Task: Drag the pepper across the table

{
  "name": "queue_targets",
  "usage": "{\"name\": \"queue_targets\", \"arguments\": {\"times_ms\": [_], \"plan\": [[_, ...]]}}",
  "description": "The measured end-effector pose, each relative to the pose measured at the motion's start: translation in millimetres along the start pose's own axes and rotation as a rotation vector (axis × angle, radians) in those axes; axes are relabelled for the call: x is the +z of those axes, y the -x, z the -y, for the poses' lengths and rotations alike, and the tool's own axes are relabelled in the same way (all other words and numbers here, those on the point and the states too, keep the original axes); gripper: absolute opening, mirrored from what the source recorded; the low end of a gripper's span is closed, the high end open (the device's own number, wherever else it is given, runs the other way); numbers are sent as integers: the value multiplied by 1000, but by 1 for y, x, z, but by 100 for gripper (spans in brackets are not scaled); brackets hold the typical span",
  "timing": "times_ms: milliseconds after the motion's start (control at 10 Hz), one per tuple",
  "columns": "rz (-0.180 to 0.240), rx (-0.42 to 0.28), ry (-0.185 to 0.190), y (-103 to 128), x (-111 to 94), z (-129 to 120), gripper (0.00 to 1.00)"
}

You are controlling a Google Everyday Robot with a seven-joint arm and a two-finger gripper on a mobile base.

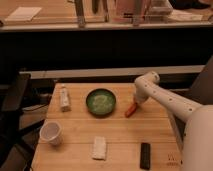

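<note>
clamping one pepper (131, 110), jaws beside one bowl (88, 102)

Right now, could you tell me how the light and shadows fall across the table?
Camera view: warm, dim light on the table; background behind it falls dark; the tool, shut on the pepper beside the bowl, sits in even light, no glare.

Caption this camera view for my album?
Robot's pincer shut on the pepper, right of the green bowl, on the table.
</note>
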Motion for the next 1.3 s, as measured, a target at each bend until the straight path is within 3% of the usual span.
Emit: {"name": "queue_targets", "arguments": {"times_ms": [400,1300], "plan": [[-1,27,0,-17,-1,-23,0],[9,82,-10,-34,1,-34,0]]}}
